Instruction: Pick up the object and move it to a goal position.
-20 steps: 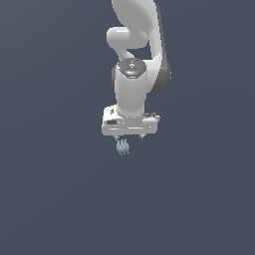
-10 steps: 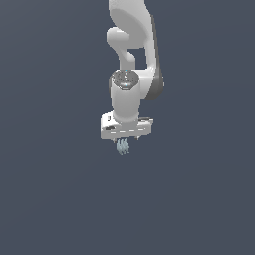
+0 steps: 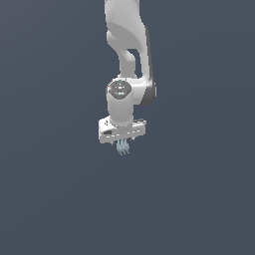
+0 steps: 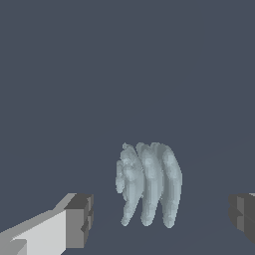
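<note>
The object [image 3: 122,147] is a tiny pale blue-grey ridged lump showing just under the white gripper [image 3: 122,143] in the exterior view. In the wrist view the object [image 4: 149,184] looks like three curved ridges side by side. It lies between the dark fingertips [image 4: 80,221], with a gap on each side. The gripper [image 4: 160,219] is open and touches nothing. The second fingertip [image 4: 243,218] shows only at the picture's edge.
The white arm [image 3: 127,60] rises straight up from the gripper to the top of the exterior view. All around is a plain dark grey-blue surface [image 3: 199,199] with no other objects or edges in sight.
The gripper has come down a little and shifted slightly toward the exterior view's left. The object has stayed where it was.
</note>
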Tool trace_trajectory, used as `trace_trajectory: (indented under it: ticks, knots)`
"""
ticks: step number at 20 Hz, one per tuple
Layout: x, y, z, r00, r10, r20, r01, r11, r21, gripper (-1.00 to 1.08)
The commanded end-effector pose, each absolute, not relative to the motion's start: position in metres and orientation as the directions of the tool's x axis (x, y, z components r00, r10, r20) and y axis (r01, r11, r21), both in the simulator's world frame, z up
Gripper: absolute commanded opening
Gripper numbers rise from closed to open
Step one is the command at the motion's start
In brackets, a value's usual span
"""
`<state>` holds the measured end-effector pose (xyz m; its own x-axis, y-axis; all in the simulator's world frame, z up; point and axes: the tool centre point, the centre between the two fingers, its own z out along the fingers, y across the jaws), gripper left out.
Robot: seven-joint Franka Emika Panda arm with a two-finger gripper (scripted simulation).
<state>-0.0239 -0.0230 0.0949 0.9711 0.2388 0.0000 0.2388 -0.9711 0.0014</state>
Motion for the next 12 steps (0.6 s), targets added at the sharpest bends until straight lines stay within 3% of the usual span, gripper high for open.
trace_trajectory:
  ticks: [1, 12]
  knots:
    - [-0.026, -0.024, 0.091, 0.968, 0.251, 0.000, 0.251, -0.968, 0.000, 1.00]
    - [-0.027, -0.024, 0.069, 0.968, 0.251, 0.000, 0.251, -0.968, 0.000, 1.00]
